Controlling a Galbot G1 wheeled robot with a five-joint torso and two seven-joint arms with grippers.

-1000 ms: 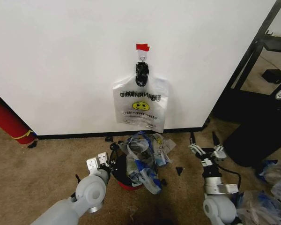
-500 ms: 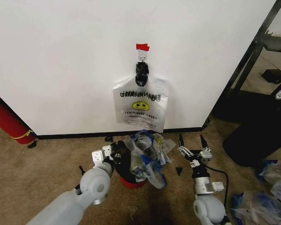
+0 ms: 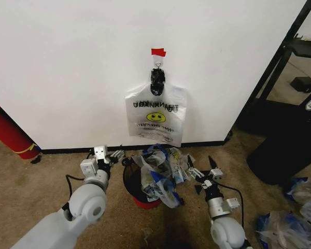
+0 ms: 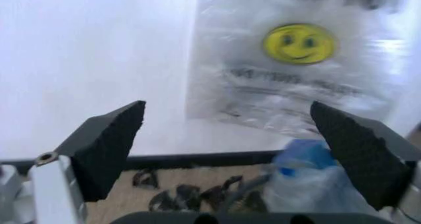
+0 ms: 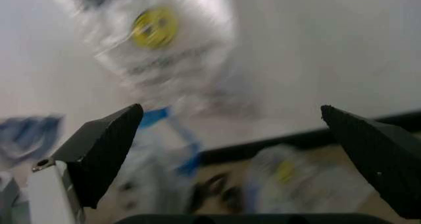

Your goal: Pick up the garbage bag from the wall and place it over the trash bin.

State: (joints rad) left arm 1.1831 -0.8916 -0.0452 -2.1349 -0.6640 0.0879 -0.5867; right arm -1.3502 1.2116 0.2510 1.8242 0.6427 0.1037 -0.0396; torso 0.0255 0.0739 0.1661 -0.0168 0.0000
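My two grippers sit low over the brown carpet, either side of the small round black trash bin with the red bottom [image 3: 140, 189]. My left gripper [image 3: 104, 157] is at about ten o'clock from the bin, its dark pads spread wide and empty in the left wrist view. My right gripper [image 3: 203, 171] is at about two o'clock from the bin, its fingers also wide apart with nothing between them.

The thin clear plastic garbage bag with blue patches at its handles [image 3: 158, 174] lies crumpled in and over the bin's mouth, bunched toward the three o'clock side and spilling down the front. It sits between my grippers, touching neither as far as I can tell.

I judge the step in hand to be the fitting: the bag is on the bin but not spread round the rim. The next move calls for each gripper to take an edge of the bag and draw it outward and down over the rim.

Farther off, at twelve o'clock, a like clear smiley bag without blue [image 3: 155, 120] hangs from a hook [image 3: 157, 64] on the white wall [image 3: 67, 62].
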